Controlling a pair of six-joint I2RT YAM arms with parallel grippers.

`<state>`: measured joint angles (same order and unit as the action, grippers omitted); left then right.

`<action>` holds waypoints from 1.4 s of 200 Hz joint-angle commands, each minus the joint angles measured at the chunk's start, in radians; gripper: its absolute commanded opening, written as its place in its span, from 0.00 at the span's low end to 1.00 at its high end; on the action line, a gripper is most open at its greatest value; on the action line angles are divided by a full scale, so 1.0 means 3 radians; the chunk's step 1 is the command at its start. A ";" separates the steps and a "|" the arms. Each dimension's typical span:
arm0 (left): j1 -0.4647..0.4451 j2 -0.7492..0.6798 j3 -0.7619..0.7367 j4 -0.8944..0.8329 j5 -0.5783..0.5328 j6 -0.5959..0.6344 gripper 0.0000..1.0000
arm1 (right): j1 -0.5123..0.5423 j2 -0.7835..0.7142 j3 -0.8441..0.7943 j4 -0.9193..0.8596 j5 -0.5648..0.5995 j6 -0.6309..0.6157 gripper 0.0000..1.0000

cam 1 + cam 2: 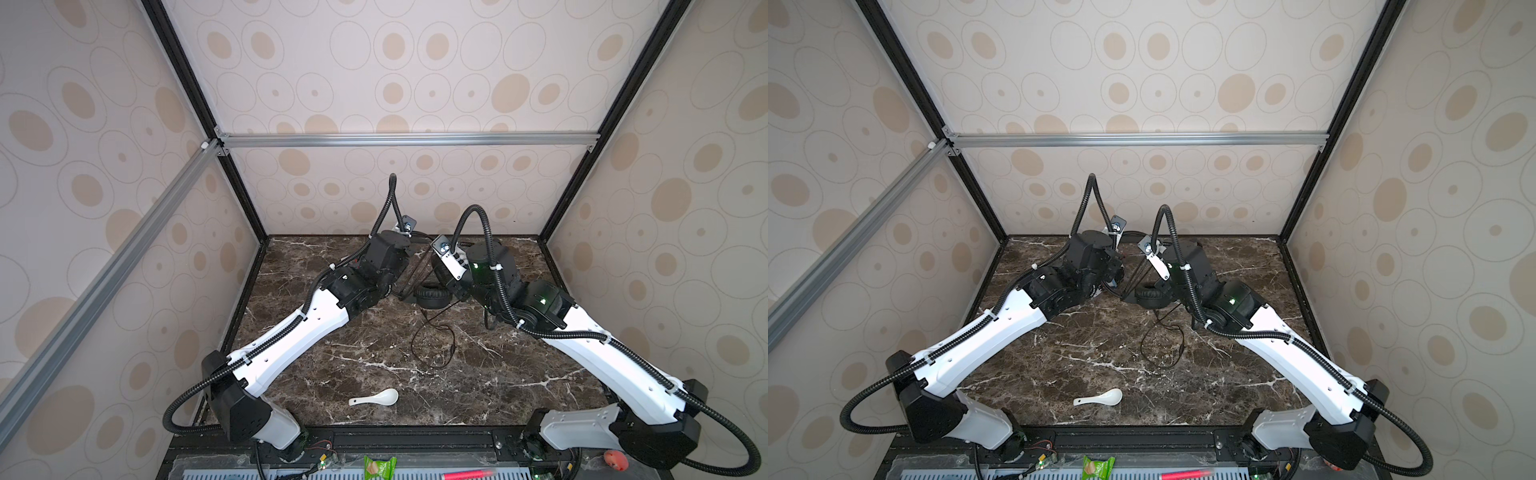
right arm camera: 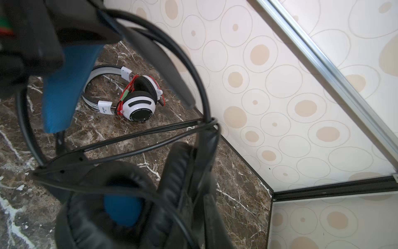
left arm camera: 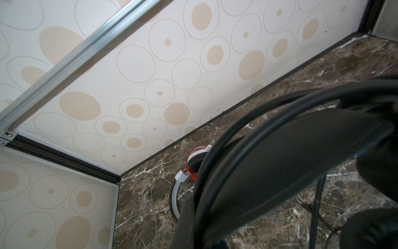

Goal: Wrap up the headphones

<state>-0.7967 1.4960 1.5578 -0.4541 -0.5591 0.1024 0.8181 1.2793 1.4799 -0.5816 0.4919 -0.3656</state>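
Both arms share one build. Nearest the black base rail (image 1: 415, 439), the left arm (image 1: 299, 332) and right arm (image 1: 615, 365) each have a white shoulder link and a boxy black joint housing (image 1: 232, 405). Farther from the rail comes a long white shell dotted with small holes, then black motor blocks. Black corrugated conduit (image 1: 178, 409) runs along each arm, bound by white zip ties (image 1: 494, 268). Farthest from the rail, green lights (image 1: 541, 300) glow on the right arm, beside a white camera bracket (image 1: 451, 259) with a silver bolt.
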 commanded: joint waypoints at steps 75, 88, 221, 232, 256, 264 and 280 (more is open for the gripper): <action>-0.0004 -0.0267 -0.0032 0.0051 0.0394 0.0063 0.00 | -0.0120 -0.0074 -0.0068 0.0558 0.0384 -0.0095 0.21; -0.0006 -0.0309 -0.0051 0.0055 0.0460 0.0078 0.00 | -0.0210 -0.0090 -0.0059 0.0551 0.0296 0.0012 0.21; -0.0023 -0.0487 -0.0096 0.0002 0.0983 -0.0023 0.00 | -0.0933 -0.0404 -0.0322 0.0572 -0.0868 0.0618 0.35; -0.0019 -0.0486 -0.0069 -0.0037 0.1035 -0.0075 0.00 | -0.1011 -0.0476 -0.0388 0.0593 -0.1060 0.0623 0.41; -0.0019 -0.0518 -0.0042 -0.0063 0.1143 -0.0162 0.00 | -0.1233 -0.0580 -0.0504 0.0547 -0.1386 0.0713 0.49; -0.0020 -0.0531 -0.0022 -0.0067 0.1166 -0.0188 0.00 | -0.1329 -0.0613 -0.0557 0.0548 -0.1564 0.0769 0.52; -0.0019 -0.0543 0.0043 -0.0087 0.1210 -0.0221 0.00 | -0.1492 -0.0659 -0.0680 0.0585 -0.1876 0.0884 0.57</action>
<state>-0.7986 1.3857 1.4891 -0.5182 -0.2478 0.0956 0.4286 1.1069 1.3209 -0.4206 0.1032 -0.1623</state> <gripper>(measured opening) 0.067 0.544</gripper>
